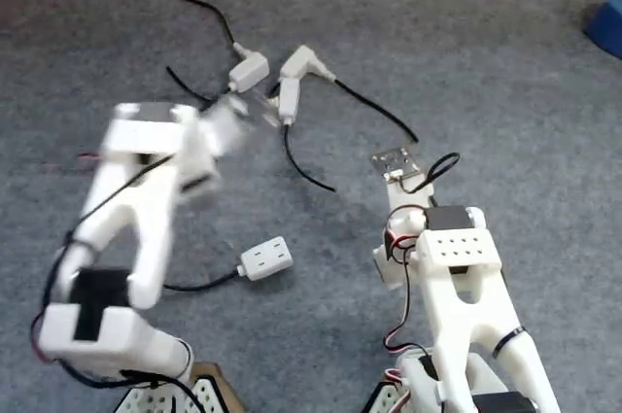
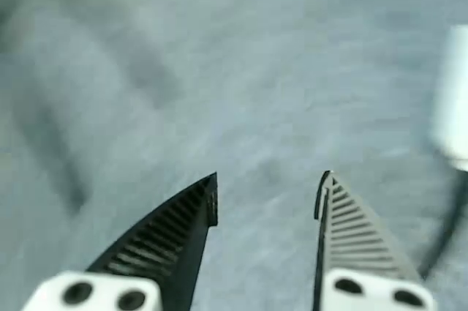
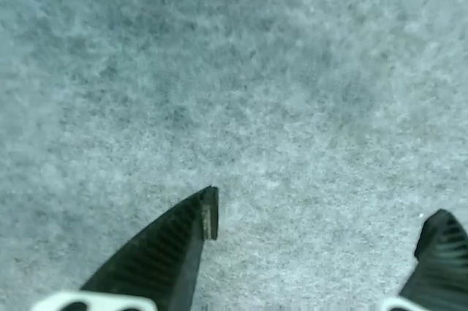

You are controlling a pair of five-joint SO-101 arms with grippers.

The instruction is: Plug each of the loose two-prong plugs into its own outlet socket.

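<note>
The left gripper (image 2: 267, 201), fingers apart, hangs over the grey carpet (image 1: 505, 92) just short of three white sockets clustered together, another socket (image 1: 265, 258) lies well apart from them, and the right gripper (image 3: 324, 217), fingers likewise apart, hovers over carpet.

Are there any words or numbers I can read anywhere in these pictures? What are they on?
None: no words, numbers or signs can be read here. The lone white socket block shows only its slots, the clustered white sockets look plain, and the grey carpet has no writing. Any tiny print on the left arm would be too small to tell.
</note>
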